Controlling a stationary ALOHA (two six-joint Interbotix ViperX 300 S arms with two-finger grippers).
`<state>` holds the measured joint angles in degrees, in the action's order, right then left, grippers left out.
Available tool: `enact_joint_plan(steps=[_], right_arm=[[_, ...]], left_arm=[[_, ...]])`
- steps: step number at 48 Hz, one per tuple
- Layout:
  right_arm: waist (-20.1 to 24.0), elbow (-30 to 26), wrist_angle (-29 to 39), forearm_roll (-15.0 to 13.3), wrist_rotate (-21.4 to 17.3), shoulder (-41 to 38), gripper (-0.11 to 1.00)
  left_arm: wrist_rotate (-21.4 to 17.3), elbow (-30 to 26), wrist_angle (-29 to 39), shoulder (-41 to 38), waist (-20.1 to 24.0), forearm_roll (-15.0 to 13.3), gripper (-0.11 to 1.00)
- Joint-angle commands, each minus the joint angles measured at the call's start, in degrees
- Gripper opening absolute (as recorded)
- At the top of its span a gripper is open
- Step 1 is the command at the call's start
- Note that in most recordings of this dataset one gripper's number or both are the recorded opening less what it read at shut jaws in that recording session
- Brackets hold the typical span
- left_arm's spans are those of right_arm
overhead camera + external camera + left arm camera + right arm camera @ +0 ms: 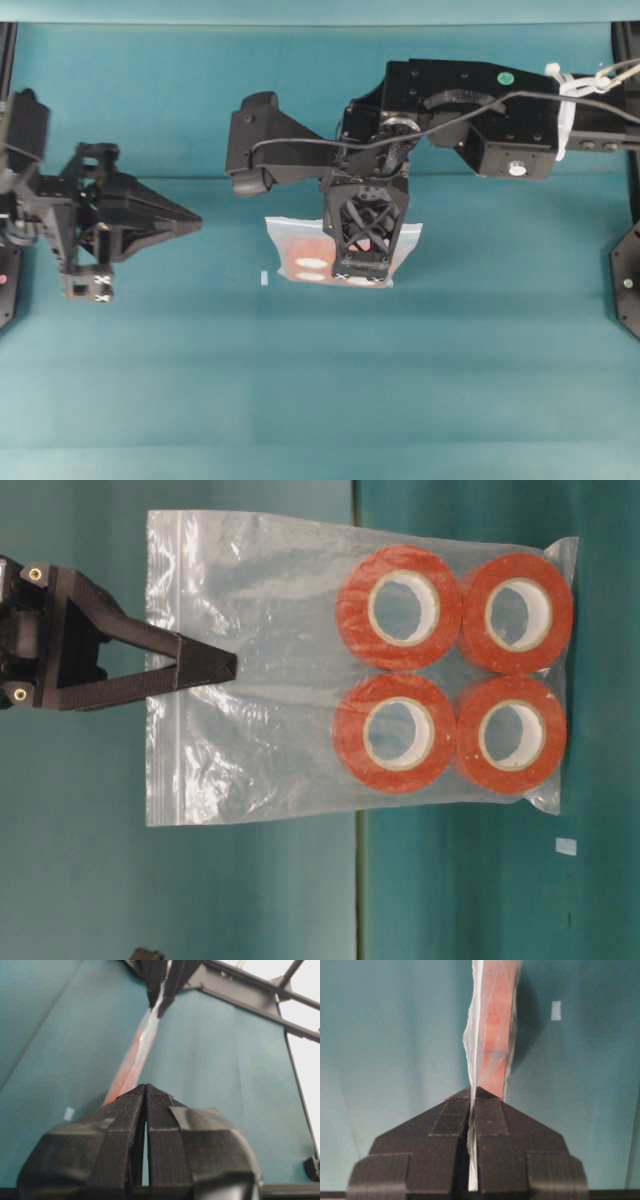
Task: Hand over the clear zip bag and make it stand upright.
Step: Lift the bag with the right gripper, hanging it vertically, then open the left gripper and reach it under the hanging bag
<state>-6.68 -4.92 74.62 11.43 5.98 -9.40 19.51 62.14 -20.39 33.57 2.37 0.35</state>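
Overhead exterior view: the right hand [364,268] points down over the teal bench [320,380], its fingers pinched together on the top edge of the clear zip bag [290,240], which hangs directly beneath it. Orange-red tape rolls [305,258] with white cores show through the plastic on either side of the hand. The left hand [193,223] sits well apart from the bag, tips pressed together on nothing and aimed toward it. A small white scrap [264,278] lies on the bench between the left hand and the bag.

Table-level exterior view: the picture is turned sideways. The right hand [228,667] clamps the bag [260,680] at its zip-seal edge; four tape rolls [398,608] sit in a two-by-two block at the end farthest from the hand. The scrap [566,846] lies on the bench [600,900] beyond the bag's far end.

Left wrist view: the left hand [146,1091] is pressed together, empty. Ahead of its tips the bag [135,1060] shows edge-on, hanging from the right hand [161,1002]. The scrap [69,1113] lies off to one side.

Right wrist view: the right hand [472,1092] is clamped on the bag [492,1025], the plastic running out from between the fingertips edge-on, red rolls visible inside. The scrap [556,1010] lies on the bench beyond.
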Motion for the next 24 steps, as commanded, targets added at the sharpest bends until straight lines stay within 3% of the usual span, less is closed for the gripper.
enact_joint_plan(steps=[1, 18, 24], right_arm=[[0.35, -0.53, -0.62, 0.09, 0.35, 0.79, 0.01], [0.35, -0.18, -1.23, -0.09, 0.70, 0.79, 0.01], [0.26, -0.09, -1.23, -0.26, 0.70, 0.79, 0.01]], left_arm=[[0.09, -1.14, -0.35, -0.70, 0.09, 0.09, -0.01], [1.41, -0.62, 2.11, -1.49, 2.20, 0.09, -0.01], [5.54, -1.49, 4.39, -3.52, 2.20, 0.09, -0.01]])
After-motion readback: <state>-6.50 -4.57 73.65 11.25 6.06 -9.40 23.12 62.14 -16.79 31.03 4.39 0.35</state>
